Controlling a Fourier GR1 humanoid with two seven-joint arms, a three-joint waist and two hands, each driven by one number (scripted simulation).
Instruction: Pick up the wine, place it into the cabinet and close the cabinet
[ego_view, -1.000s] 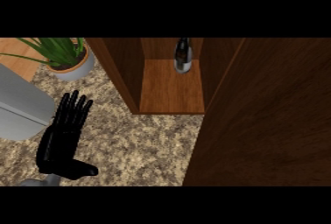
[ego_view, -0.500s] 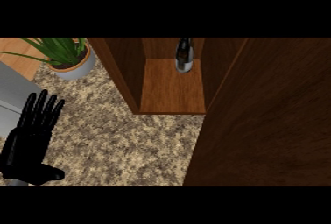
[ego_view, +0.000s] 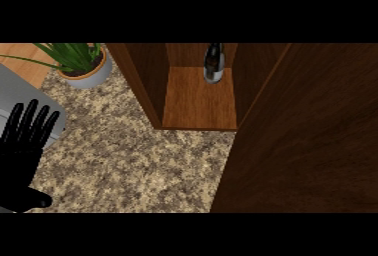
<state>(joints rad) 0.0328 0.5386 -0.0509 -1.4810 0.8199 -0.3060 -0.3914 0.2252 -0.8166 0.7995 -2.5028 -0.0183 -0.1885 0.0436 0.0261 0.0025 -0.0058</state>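
Note:
The wine bottle (ego_view: 214, 62) stands upright at the back of the wooden cabinet (ego_view: 199, 100), on its shelf floor. A wide dark cabinet door (ego_view: 303, 145) fills the right side of the head view, swung part way across the opening. My left hand (ego_view: 22, 150) rests at the far left edge, fingers straight and pointing up, holding nothing and well away from the cabinet. My right hand does not show.
A potted green plant (ego_view: 81, 62) sits at the back left on the speckled stone counter (ego_view: 133, 160). A grey appliance (ego_view: 26, 95) lies along the left edge, partly behind my left hand.
My left hand has slid leftward toward the view's edge, still open. The bottle and the cabinet door look the same.

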